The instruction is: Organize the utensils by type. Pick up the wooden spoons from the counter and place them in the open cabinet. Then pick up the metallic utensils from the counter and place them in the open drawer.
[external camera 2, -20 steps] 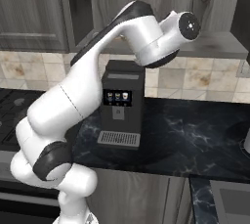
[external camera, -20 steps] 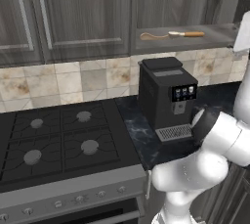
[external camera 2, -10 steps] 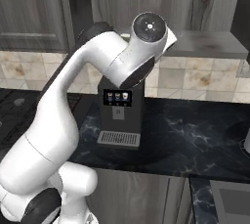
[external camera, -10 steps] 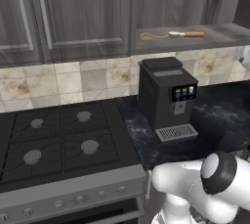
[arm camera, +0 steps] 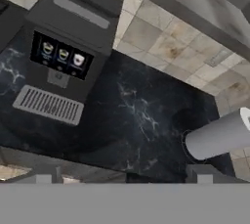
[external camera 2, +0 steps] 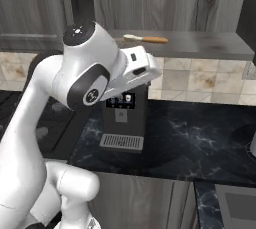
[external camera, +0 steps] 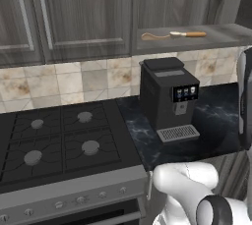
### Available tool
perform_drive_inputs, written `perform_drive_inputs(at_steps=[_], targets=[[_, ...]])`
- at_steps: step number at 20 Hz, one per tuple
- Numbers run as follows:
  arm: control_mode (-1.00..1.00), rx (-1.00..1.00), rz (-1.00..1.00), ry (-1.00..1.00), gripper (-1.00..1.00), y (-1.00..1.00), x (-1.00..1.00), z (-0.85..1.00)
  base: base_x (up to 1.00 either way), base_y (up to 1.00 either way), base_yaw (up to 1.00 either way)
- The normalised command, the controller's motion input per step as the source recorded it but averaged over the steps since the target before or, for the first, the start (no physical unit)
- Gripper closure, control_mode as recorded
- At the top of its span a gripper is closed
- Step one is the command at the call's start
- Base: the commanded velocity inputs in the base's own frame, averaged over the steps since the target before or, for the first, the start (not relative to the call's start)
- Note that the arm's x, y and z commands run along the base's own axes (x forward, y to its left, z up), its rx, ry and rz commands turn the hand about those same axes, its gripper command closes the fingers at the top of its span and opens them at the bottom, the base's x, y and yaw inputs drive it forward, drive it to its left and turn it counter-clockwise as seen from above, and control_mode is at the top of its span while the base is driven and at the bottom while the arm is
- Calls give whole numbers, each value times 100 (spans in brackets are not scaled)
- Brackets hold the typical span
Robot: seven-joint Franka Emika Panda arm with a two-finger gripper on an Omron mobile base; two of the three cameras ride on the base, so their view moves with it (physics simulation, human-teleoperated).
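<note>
A wooden spoon (external camera: 172, 35) lies on the shelf of the open cabinet (external camera: 216, 37), above the coffee machine; it also shows as the wooden spoon (external camera 2: 145, 39) just past my arm. My gripper (arm camera: 124, 176) is open, its two fingertips (arm camera: 44, 174) far apart with nothing between them. It hangs over the dark marble counter (arm camera: 141, 120), looking down at it. The metallic utensils are out of view. A grey recessed box (external camera 2: 235, 208) sits at the lower right; whether it is the open drawer I cannot tell.
A black coffee machine (external camera: 167, 96) stands on the counter under the cabinet. A grey cylinder (arm camera: 219, 135) stands on the counter to the right of the gripper. The gas stove (external camera: 59, 140) lies to the left, with closed cabinet doors (external camera: 64, 13) above it.
The arm has folded down and swung: its elbow has dropped low in the left base view and its hand has come in front of the coffee machine in the right base view. The spoon has stayed on the shelf.
</note>
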Motion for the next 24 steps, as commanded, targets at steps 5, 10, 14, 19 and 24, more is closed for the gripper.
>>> perform_drive_inputs(at_steps=[5, 10, 14, 19, 24], targets=[[-100, 2, -48, 8, -100, 9, -95, -41, 0, 0, 0], [-100, 7, -45, 1, -100, 22, -67, -36, 0, 0, 0], [-100, 19, -10, 0, -100, 22, -43, -29, 0, 0, 0], [-100, 30, 2, -1, -100, 24, -51, -24, 0, 0, 0], [-100, 27, 5, -19, -100, 37, -42, -16, 0, 0, 0]])
